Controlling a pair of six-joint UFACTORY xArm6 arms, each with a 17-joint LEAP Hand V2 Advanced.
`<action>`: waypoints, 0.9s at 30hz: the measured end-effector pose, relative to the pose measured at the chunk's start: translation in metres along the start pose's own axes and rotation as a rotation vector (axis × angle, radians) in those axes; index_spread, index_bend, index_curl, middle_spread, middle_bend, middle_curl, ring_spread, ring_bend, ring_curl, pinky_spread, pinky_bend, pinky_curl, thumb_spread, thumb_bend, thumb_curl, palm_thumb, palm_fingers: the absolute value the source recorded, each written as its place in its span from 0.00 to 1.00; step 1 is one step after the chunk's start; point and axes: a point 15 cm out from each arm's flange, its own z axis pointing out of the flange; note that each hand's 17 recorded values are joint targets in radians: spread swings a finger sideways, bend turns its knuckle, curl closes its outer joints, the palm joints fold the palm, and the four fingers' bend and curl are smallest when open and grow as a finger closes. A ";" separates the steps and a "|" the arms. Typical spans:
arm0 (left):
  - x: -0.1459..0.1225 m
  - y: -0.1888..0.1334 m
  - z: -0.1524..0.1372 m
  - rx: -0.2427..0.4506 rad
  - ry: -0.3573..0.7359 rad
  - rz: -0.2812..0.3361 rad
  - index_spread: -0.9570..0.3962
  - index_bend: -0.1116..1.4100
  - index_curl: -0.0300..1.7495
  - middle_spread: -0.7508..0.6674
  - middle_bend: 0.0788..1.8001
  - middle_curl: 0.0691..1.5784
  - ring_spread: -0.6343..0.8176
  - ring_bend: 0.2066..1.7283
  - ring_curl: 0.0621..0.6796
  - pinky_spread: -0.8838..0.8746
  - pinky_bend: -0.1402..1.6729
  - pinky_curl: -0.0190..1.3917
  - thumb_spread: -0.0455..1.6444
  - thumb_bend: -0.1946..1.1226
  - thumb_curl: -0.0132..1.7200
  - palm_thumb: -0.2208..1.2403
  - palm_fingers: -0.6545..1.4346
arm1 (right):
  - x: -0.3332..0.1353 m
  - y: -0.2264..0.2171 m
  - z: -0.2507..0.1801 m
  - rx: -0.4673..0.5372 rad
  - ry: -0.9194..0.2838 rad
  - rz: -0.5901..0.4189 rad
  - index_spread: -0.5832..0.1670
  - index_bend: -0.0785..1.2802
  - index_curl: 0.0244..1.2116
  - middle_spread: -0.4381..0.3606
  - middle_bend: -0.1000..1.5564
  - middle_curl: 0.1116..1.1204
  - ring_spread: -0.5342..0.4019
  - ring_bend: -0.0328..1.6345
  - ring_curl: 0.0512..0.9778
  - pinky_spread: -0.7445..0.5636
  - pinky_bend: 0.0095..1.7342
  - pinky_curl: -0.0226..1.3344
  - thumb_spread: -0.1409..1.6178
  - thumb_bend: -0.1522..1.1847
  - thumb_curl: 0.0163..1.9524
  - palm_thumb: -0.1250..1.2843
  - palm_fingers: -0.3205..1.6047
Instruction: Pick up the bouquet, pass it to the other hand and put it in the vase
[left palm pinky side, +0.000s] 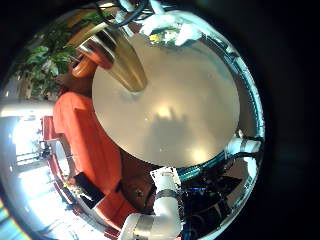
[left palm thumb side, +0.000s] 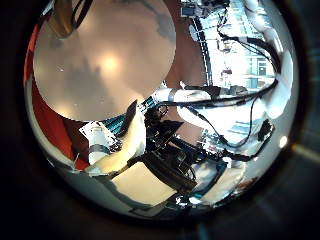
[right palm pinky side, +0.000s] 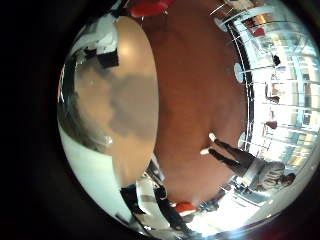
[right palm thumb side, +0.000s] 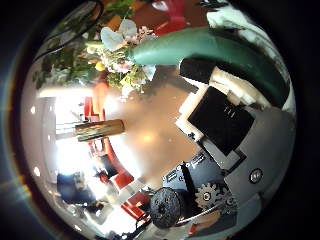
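In the right thumb side palm view the bouquet (right palm thumb side: 118, 50) fills the space by the palm, its wrapped stem (right palm thumb side: 205, 50) running across my right hand's fingers (right palm thumb side: 222, 112), which curl round it. The vase (right palm thumb side: 100, 128) stands farther off on the round table (right palm thumb side: 160, 140). In the left little finger side palm view the vase (left palm pinky side: 115, 55) stands at the table's (left palm pinky side: 175, 110) edge, with the bouquet (left palm pinky side: 165, 30) held in the air close beside it. The left thumb side palm view shows my left hand's fingers (left palm thumb side: 150, 160) relaxed, holding nothing, above the table (left palm thumb side: 100, 60).
Chairs (left palm pinky side: 85, 130) and potted plants (left palm pinky side: 45, 55) stand round the table. A robot arm (left palm pinky side: 160, 210) rises beside the table's edge.
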 end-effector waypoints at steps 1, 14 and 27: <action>-0.003 -0.002 -0.004 0.011 0.000 -0.007 0.75 0.20 0.24 0.79 0.07 0.18 0.80 0.17 0.21 0.79 0.18 0.18 0.68 0.13 0.21 0.41 0.41 | -0.007 0.001 -0.013 0.030 -0.028 -0.003 0.42 0.87 0.74 0.36 0.86 0.69 0.36 0.90 0.62 0.42 0.83 0.42 0.61 0.18 0.40 0.91 0.76; 0.002 -0.041 -0.064 0.198 0.302 -0.084 0.73 0.22 0.26 0.72 0.09 0.20 0.76 0.18 0.21 0.76 0.17 0.17 0.69 0.13 0.21 0.41 0.47 | -0.053 0.009 -0.138 0.335 -0.579 0.044 0.47 0.90 0.73 0.40 0.88 0.67 0.38 0.90 0.64 0.43 0.80 0.47 0.59 0.17 0.48 0.90 0.77; 0.013 -0.075 -0.120 0.458 0.727 -0.098 0.78 0.18 0.25 0.71 0.10 0.21 0.75 0.22 0.21 0.76 0.18 0.18 0.67 0.12 0.19 0.31 0.46 | -0.098 0.082 -0.187 0.260 -1.280 -0.141 0.49 0.92 0.71 0.41 0.88 0.65 0.38 0.91 0.64 0.43 0.77 0.53 0.58 0.16 0.55 0.89 0.76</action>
